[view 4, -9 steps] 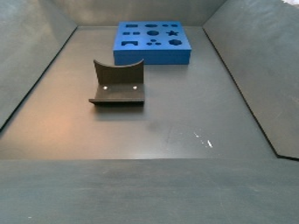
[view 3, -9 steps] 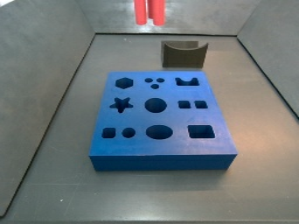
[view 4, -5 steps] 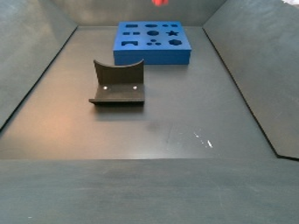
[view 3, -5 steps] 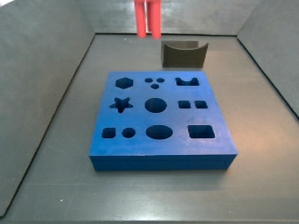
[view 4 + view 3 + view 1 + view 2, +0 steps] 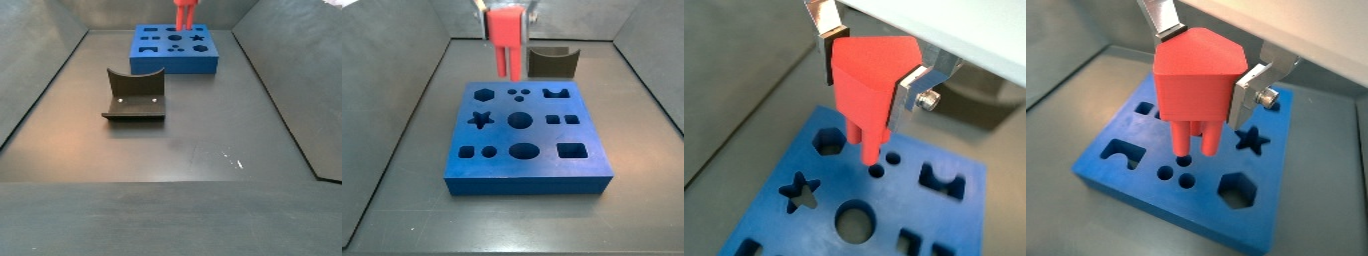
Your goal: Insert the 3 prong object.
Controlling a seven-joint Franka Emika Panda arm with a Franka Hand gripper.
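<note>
My gripper (image 5: pixel 505 14) is shut on the 3 prong object (image 5: pixel 506 48), a bright red peg held upright with its prongs pointing down. It hangs over the far part of the blue block (image 5: pixel 529 172), just above and behind the three small round holes (image 5: pixel 517 96). In both wrist views the silver fingers (image 5: pixel 914 88) (image 5: pixel 1253 86) clamp the peg's wide body (image 5: pixel 865 100) (image 5: pixel 1197 85), and the prong tips hover close over the small holes (image 5: pixel 885 165) (image 5: pixel 1180 178). In a side view only the peg (image 5: pixel 185 12) shows above the block (image 5: pixel 174 62).
The blue block has several other shaped holes: star, hexagon, circles, squares. A dark grey curved block (image 5: pixel 553 60) (image 5: pixel 135 95) stands on the floor beyond the blue block. Grey walls enclose the floor on all sides.
The gripper has come down with the red peg from the top edge of the view to just above the blue block's far part. The block and the dark grey piece have not moved.
</note>
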